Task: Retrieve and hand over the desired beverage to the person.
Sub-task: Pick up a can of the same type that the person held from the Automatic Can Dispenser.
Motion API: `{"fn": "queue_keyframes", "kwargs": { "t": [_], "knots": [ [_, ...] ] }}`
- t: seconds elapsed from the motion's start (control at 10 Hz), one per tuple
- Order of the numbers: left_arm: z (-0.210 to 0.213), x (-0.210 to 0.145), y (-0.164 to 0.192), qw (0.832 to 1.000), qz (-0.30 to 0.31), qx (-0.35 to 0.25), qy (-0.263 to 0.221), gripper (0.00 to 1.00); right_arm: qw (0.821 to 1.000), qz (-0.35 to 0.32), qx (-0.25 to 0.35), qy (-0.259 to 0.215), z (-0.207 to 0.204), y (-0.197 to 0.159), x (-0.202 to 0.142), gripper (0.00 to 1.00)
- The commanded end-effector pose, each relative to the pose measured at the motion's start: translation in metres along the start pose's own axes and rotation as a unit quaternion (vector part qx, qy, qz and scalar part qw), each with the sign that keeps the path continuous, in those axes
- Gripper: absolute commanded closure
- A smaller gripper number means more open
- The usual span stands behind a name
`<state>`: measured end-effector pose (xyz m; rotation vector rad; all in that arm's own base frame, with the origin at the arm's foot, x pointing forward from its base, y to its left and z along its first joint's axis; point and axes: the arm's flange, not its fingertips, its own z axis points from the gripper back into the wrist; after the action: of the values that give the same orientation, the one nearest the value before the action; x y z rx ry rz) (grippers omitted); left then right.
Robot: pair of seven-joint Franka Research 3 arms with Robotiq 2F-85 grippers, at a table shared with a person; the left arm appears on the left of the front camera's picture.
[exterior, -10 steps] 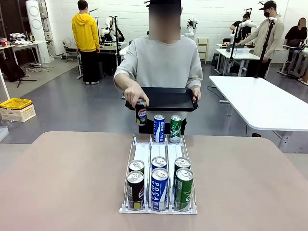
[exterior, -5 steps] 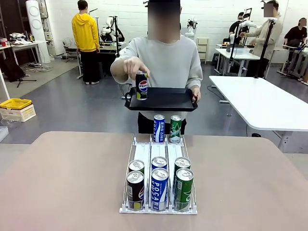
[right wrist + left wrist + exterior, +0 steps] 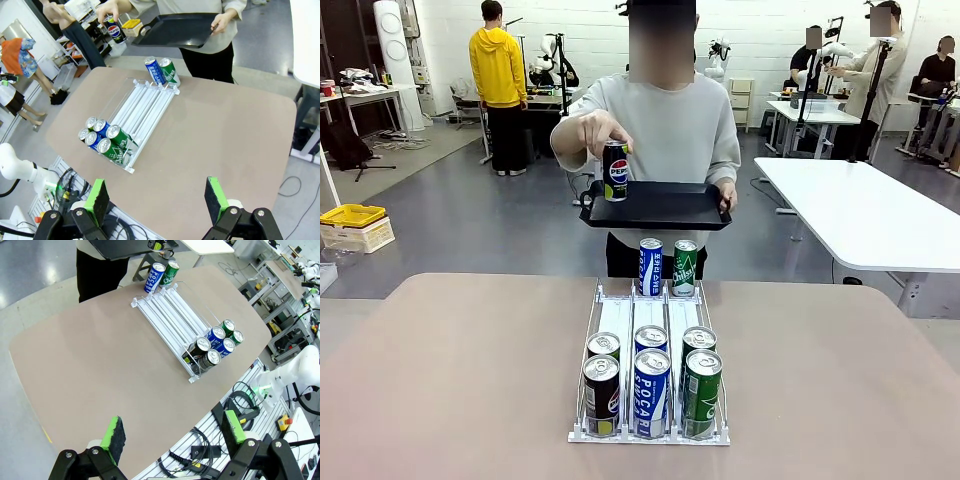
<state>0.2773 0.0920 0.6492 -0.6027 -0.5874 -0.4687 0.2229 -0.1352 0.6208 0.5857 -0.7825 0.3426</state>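
The person (image 3: 660, 120) in a light grey sweatshirt stands at the far side and holds a black tray (image 3: 670, 205) in one hand. The other hand holds a black Pepsi can (image 3: 616, 171) upright over the tray's left end. On the table, a white rack (image 3: 617, 318) carries black (image 3: 601, 395), blue (image 3: 651, 392) and green (image 3: 701, 392) cans at its near end, with a second row behind them. A blue can (image 3: 650, 266) and a green can (image 3: 685, 267) stand at its far end. My left gripper (image 3: 174, 430) and right gripper (image 3: 156, 195) hang open above the table's near edge, far from the rack (image 3: 167, 315).
The beige table (image 3: 450, 380) has free room on both sides of the rack. A white table (image 3: 860, 215) stands at the back right. Cables and mounting rails (image 3: 210, 455) run under the table's near edge. Other people stand far off.
The person has lifted the Pepsi can from in front of the tray's left end up over the tray. Both grippers have stayed still and open.
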Motion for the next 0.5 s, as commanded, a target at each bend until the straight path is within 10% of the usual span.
{"fn": "queue_keyframes", "kwargs": {
  "t": [0.0,0.4],
  "knots": [
    [-0.0001,-0.0002,0.0001,1.0,-0.001,-0.005,0.0,0.0,1.0,0.004,0.006,-0.005,-0.0019,-0.0004,0.0021,0.0],
    [-0.0001,-0.0002,0.0001,1.0,-0.001,-0.005,0.0,0.0,1.0,0.004,0.006,-0.005,-0.0019,-0.0004,0.0021,0.0]
  ]
}}
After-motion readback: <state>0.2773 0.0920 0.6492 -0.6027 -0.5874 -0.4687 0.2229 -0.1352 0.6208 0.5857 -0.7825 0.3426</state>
